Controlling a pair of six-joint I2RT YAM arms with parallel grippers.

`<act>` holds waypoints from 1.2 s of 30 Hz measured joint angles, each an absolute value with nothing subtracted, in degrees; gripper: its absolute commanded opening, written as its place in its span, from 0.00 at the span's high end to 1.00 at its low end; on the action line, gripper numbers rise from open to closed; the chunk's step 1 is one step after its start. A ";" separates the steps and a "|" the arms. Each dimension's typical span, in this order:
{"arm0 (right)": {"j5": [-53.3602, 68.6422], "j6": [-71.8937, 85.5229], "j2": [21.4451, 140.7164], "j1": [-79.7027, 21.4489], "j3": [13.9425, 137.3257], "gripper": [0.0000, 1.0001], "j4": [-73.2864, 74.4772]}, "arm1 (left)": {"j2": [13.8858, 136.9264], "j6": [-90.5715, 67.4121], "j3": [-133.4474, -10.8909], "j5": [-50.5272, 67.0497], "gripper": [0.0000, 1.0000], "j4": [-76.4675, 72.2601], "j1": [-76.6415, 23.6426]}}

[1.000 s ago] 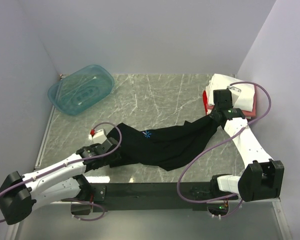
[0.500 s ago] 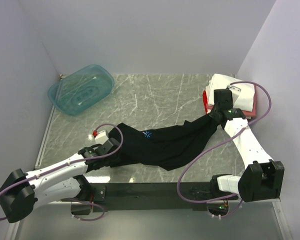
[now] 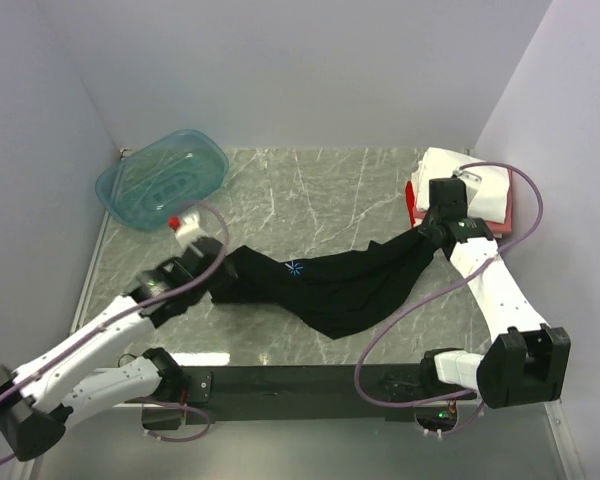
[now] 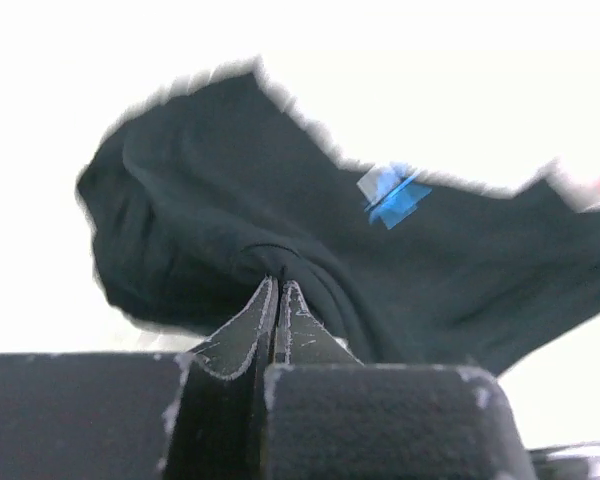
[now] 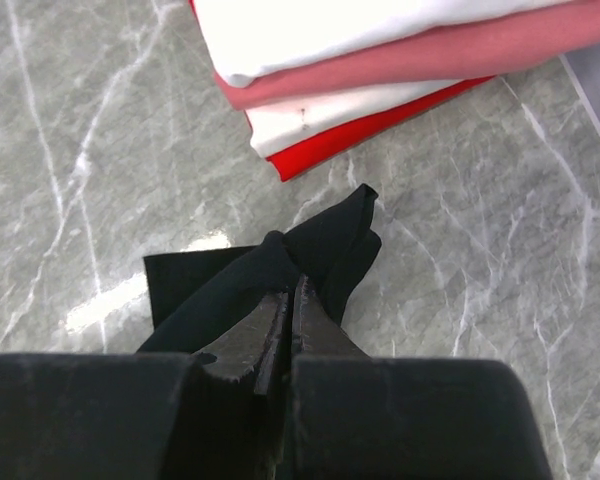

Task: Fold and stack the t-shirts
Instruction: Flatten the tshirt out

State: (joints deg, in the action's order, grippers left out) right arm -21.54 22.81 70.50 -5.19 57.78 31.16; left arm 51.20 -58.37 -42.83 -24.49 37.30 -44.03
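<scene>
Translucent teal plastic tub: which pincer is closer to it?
Left. The left pincer sits just near-side of the translucent teal plastic tub, shut on the black cloth t-shirt; the right pincer is far across the table, by the stack of folded shirts.

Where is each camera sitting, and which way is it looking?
Top: high behind the robot, looking down at the table; left arm and right arm show.
Left wrist: on the left arm, looking along its shut left fingers at the black shirt.
Right wrist: looking down past the shut right fingers at the folded shirts.
Shared: all three see the black shirt.
</scene>
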 measured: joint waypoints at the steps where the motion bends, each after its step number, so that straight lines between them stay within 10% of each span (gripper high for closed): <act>1: -21.34 22.74 70.06 -5.19 57.87 1.00 31.38 | 50.65 -56.90 -46.39 -25.30 0.99 37.82 -42.98; 11: -18.39 22.04 57.23 -5.28 62.46 1.00 37.69 | 43.94 -47.13 -70.22 -30.59 0.99 40.25 -37.26; 24: -18.00 21.34 48.99 -5.37 75.75 1.00 41.12 | 45.41 -43.77 -68.42 -38.33 0.99 36.05 -34.79; 27: -17.21 21.37 53.74 -5.37 69.78 1.00 38.65 | 51.96 -43.59 -59.61 -35.57 0.84 31.18 -27.14; 31: -16.82 21.54 63.70 -5.37 63.22 1.00 36.51 | 63.75 -43.33 -47.79 -28.49 0.38 26.81 -19.97; 36: -16.51 21.61 70.04 -5.37 57.65 1.00 35.92 | 71.81 -43.57 -41.41 -23.18 0.27 25.65 -18.94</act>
State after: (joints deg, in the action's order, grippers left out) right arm -16.51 21.61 70.04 -5.37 57.65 35.92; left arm 71.81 -43.57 -41.41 -23.18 25.65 -18.94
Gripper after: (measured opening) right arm 0.012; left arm 0.712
